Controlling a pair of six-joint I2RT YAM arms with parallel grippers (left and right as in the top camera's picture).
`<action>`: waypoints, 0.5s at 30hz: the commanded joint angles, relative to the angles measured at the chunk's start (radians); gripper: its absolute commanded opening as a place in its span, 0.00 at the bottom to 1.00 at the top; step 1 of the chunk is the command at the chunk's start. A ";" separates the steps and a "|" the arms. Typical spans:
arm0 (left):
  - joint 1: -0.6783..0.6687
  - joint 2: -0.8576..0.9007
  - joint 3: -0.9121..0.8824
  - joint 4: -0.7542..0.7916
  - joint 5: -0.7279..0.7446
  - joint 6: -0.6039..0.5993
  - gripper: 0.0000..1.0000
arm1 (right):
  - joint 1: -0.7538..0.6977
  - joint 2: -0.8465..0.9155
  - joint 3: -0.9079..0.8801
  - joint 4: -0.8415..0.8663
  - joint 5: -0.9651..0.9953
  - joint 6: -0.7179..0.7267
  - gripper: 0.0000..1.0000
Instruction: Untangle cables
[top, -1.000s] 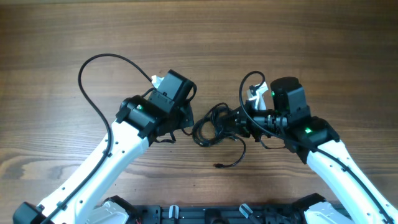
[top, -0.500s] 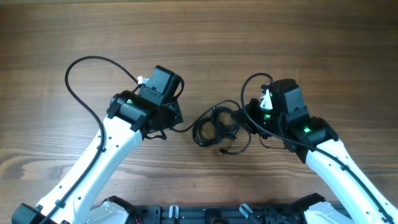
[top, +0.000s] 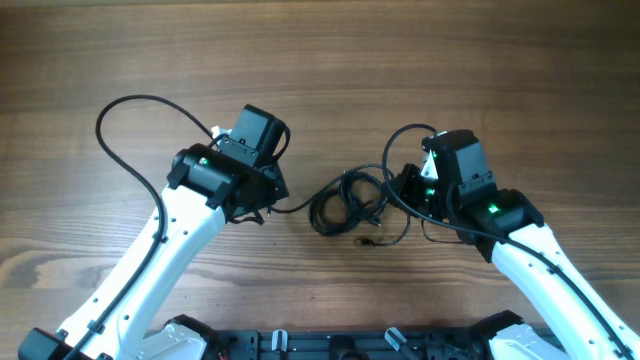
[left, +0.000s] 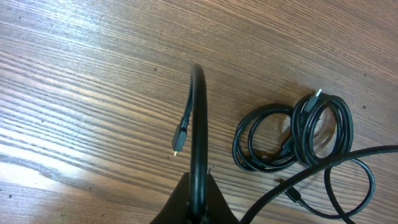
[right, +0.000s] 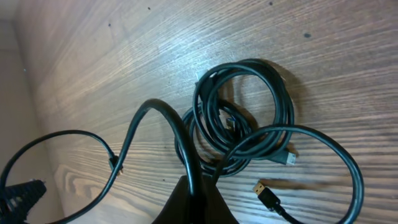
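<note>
The left gripper (left: 196, 188) has drawn further left, fingers pinching one strand of the thin black cables (top: 345, 203) coiled between both arms on the brown wooden table (top: 420, 60); the right gripper (right: 195, 186) pinches another.

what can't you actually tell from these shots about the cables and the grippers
1. Left wrist: the left gripper is cut off by the bottom edge; only a dark tip pinching a strand shows.
2. Right wrist: the right gripper, the same, on another strand.
3. Overhead: both grippers hidden beneath their own wrists.
4. The cable bundle: loops overlap in every view, so the cable count is unclear.
</note>
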 joint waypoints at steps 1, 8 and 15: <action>0.008 0.006 0.010 -0.009 -0.039 -0.017 0.04 | -0.002 0.004 0.008 -0.014 0.041 -0.013 0.05; 0.007 0.006 0.010 -0.008 -0.039 -0.017 0.04 | -0.002 0.004 0.008 -0.032 -0.002 -0.013 0.07; 0.007 0.006 0.010 -0.007 -0.039 -0.021 0.04 | -0.002 0.004 0.008 -0.033 -0.003 -0.014 0.18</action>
